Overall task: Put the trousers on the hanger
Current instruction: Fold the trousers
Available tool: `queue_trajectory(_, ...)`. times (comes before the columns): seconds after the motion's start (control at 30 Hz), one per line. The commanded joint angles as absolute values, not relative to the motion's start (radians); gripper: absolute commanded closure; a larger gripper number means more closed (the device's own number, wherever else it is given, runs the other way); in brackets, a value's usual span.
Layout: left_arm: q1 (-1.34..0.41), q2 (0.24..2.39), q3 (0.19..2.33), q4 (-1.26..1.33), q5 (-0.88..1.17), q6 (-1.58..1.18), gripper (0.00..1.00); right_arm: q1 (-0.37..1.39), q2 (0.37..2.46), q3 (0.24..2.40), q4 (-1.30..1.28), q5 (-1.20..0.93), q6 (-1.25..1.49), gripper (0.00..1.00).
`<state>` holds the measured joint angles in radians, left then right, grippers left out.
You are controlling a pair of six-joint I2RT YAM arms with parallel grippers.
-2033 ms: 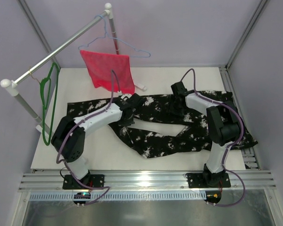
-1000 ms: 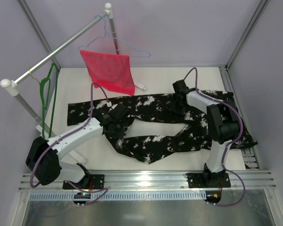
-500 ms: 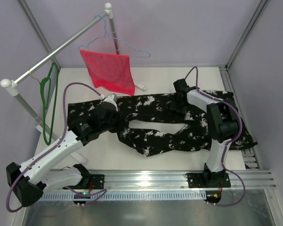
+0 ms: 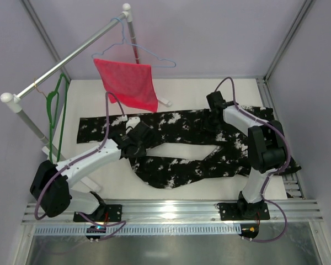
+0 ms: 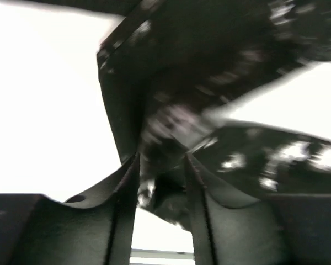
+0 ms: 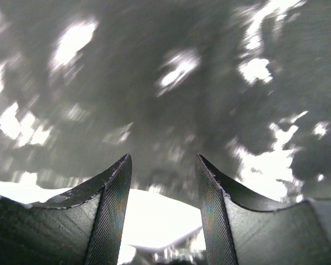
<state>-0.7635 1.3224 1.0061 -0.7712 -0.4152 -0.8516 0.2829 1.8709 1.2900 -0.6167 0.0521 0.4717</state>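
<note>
Your left claw [image 5: 161,160] is parted w/ the trousers [image 4: 176,124] bunched below its fingers. Right claw [image 6: 164,160] is spread just over them. Trousers lie across the tabletop [image 4: 209,88], hanger [image 4: 56,118] hangs on the rail [image 4: 71,55] at the left.

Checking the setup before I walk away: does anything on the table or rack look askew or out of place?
The trousers lie splayed in a V, the near leg rumpled, and their right end spills over the table edge. The red cloth hangs lopsided on its blue hanger.
</note>
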Motion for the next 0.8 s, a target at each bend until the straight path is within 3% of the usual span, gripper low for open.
queue_trajectory(0.0,-0.764,1.358,1.000,-0.809,-0.508,-0.867,0.59,0.281,1.729,1.260,-0.617,-0.118,0.335,0.47)
queue_trajectory(0.17,-0.759,1.396,1.083,-0.703,-0.431,-0.739,0.41,0.313,1.625,1.132,-0.558,-0.348,0.256,0.48)
queue_trajectory(0.27,-0.750,1.469,1.138,-0.700,-0.425,-0.695,0.39,0.386,1.623,1.095,-0.545,-0.359,0.227,0.48)
queue_trajectory(0.4,-0.749,1.528,1.163,-0.580,-0.212,-0.528,0.37,0.443,1.591,0.991,-0.436,-0.426,0.288,0.48)
queue_trajectory(0.77,-0.773,1.741,1.255,-0.552,-0.147,-0.328,0.34,0.451,1.468,0.888,-0.347,-0.359,0.388,0.48)
